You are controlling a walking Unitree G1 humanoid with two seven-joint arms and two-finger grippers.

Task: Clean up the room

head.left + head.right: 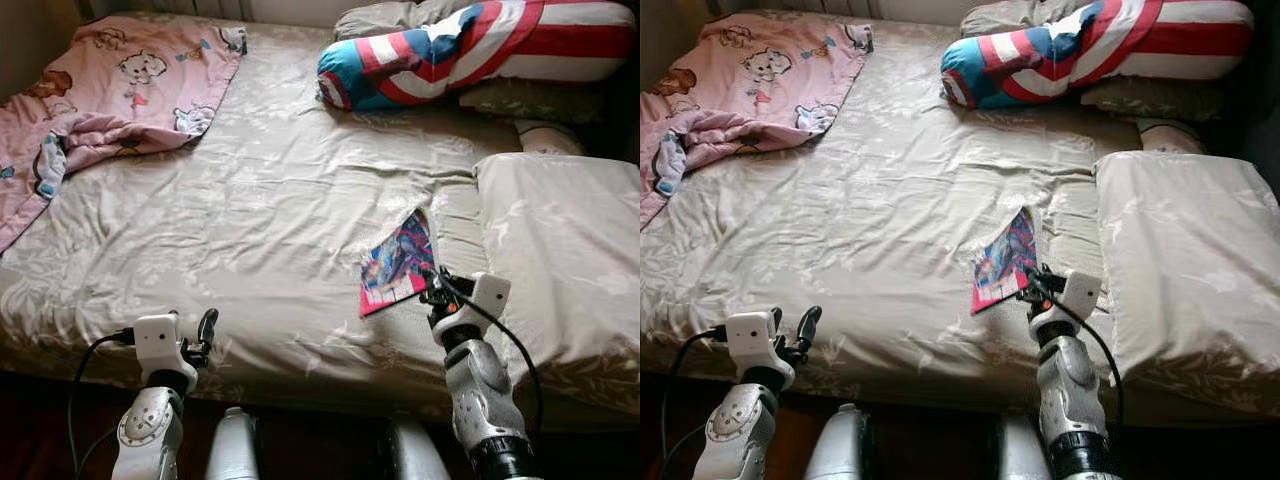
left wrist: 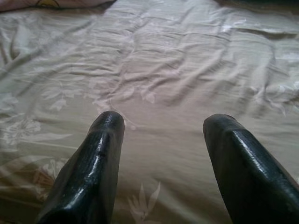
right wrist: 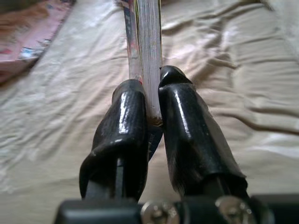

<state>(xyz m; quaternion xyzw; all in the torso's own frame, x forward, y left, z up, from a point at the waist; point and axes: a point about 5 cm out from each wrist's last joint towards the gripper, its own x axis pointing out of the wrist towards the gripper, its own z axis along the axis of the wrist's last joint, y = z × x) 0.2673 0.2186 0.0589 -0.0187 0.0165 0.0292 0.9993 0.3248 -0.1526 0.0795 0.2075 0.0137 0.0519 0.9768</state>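
Clamped between the two black fingers (image 3: pixel 180 116) of the right gripper (image 1: pixel 436 285) is a thin colourful booklet (image 1: pixel 398 262), held by its near edge. Seen along the right wrist, its pale page block stands edge-on between the jaws, which press it from both sides. From the head cameras the booklet tilts up over the bed (image 1: pixel 270 220), near the front edge and just beside a large beige pillow (image 1: pixel 570 260) on the right.

On the other side, the left gripper (image 1: pixel 207 328) hovers low over the front edge of the bed, its jaws spread apart with nothing between them; its wrist camera looks along both fingers (image 2: pixel 100 158) at wrinkled beige sheet with a faint floral print.

Farther back, a pink blanket (image 1: pixel 110 90) printed with cartoon animals lies crumpled across the far left corner. At the head of the bed, a long bolster (image 1: pixel 450 50) in red, white and blue stripes lies across a grey pillow (image 1: pixel 380 18).
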